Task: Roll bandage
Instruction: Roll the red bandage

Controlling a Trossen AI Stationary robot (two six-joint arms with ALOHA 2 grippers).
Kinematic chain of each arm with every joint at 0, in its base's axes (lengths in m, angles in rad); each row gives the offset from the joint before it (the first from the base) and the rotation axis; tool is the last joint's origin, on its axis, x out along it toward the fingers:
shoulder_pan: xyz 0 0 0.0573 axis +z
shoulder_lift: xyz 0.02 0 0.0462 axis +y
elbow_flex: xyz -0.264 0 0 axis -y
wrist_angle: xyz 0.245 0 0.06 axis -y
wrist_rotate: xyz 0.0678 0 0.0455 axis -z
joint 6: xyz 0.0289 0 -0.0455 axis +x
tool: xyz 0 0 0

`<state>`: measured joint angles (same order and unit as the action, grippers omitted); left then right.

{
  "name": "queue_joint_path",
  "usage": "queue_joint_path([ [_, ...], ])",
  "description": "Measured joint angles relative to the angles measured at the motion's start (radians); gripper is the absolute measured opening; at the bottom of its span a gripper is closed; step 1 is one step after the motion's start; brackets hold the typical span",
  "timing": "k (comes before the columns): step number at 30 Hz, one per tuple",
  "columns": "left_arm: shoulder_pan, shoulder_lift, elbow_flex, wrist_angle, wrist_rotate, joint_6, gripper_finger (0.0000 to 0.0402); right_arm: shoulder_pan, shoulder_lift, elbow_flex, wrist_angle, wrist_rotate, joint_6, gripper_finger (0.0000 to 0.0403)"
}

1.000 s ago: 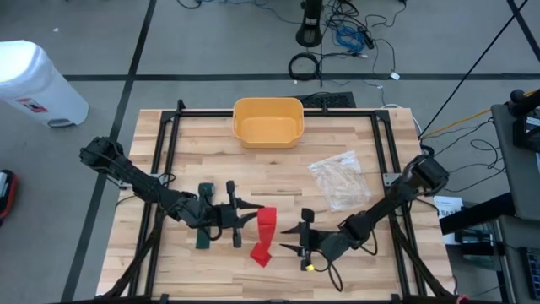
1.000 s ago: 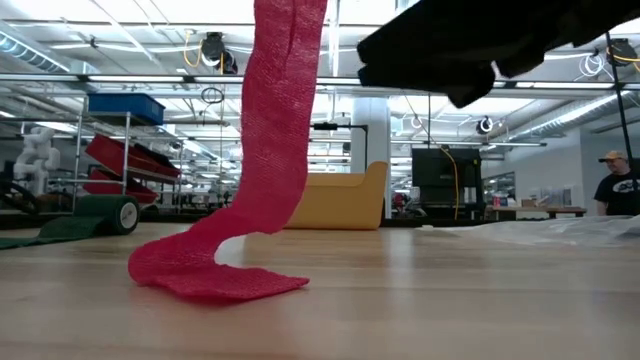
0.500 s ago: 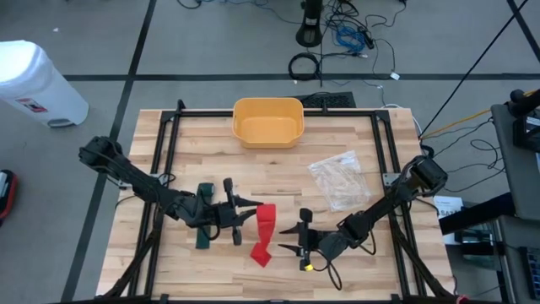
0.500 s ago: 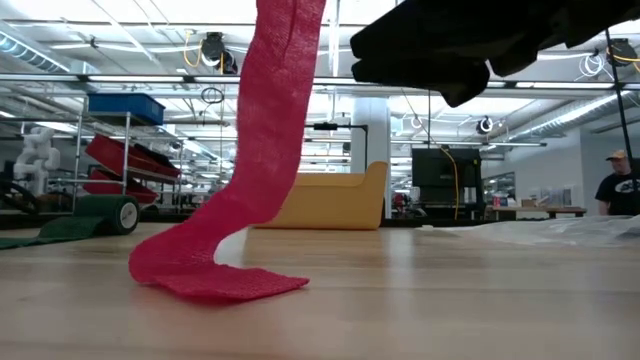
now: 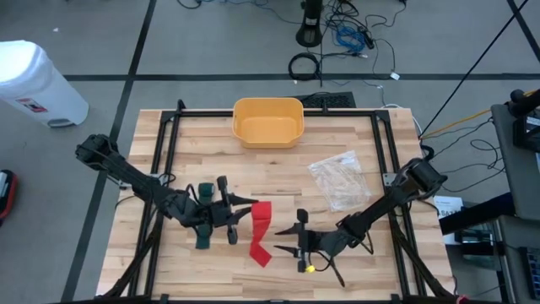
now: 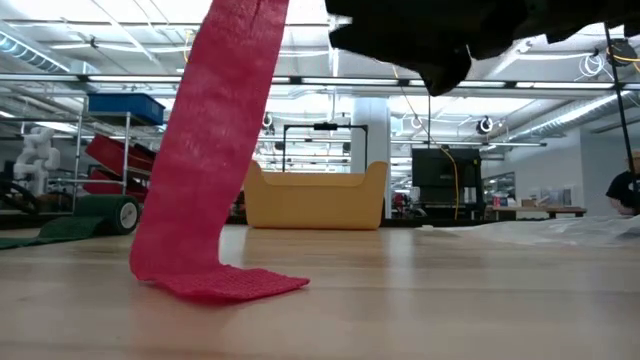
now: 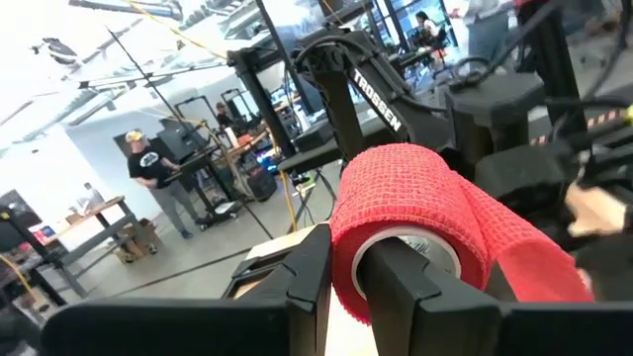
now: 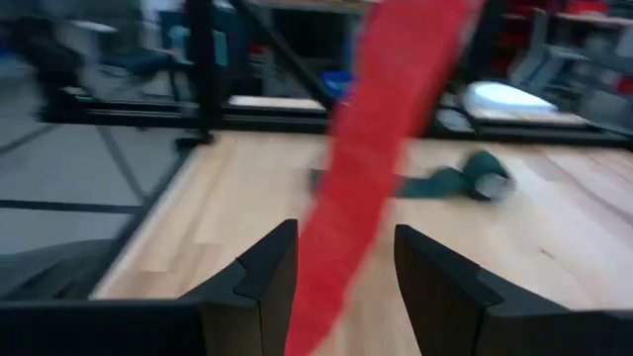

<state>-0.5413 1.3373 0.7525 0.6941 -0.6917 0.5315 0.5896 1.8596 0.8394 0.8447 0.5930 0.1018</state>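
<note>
Left gripper point(image 5: 237, 221) clamps the red bandage roll point(image 7: 406, 222) at table centre; its tail trails toward five o'clock. Right gripper point(image 5: 289, 239) stands open, empty, with bare wood around it.

Red bandage point(image 5: 261, 228), stretchy crepe-looking stuff, partly wound into a roll point(image 7: 406, 213) on a pale core. Loose tail point(image 6: 215, 150) hanging down at a slant from the roll, end lying crumpled flat point(image 6: 225, 283) on the wood near the table's front edge. Roll up off the surface.
</note>
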Motion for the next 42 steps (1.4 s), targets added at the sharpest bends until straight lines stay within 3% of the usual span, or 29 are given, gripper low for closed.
queue_joint_path([
  [6,-0.013,0.000,0.000,0.000,-0.034,0.009,0.0056,0.006,0.016,0.000,0.086,-0.046,-0.126,0.0155],
  [9,-0.014,0.000,0.000,0.001,-0.034,0.009,0.0056,0.017,0.016,0.000,0.142,-0.034,-0.277,0.0155],
  [14,-0.014,0.000,0.000,0.001,-0.034,0.009,0.0056,0.054,0.016,0.038,0.164,0.114,-0.790,0.0155],
  [16,-0.014,0.000,0.000,0.001,-0.034,0.009,0.0056,0.066,0.016,0.057,0.154,0.127,-1.034,0.0156],
  [18,-0.014,0.000,0.000,0.004,-0.034,0.009,0.0056,0.077,0.016,0.083,0.150,0.159,-1.174,0.0159],
  [24,-0.015,-0.015,0.000,0.007,-0.034,0.006,0.0057,0.087,0.015,0.177,0.001,0.222,-1.320,0.0190],
  [30,-0.045,-0.040,0.000,0.006,-0.033,0.001,0.0057,0.065,0.015,0.266,-0.170,0.243,-1.325,0.0234],
  [36,-0.081,-0.073,0.000,0.004,-0.034,0.002,0.0057,0.071,0.015,0.328,-0.199,0.246,-1.462,0.0270],
  [42,-0.113,-0.097,0.000,0.000,-0.046,0.027,0.0057,0.083,0.015,0.364,-0.202,0.250,-1.703,0.0278],
])
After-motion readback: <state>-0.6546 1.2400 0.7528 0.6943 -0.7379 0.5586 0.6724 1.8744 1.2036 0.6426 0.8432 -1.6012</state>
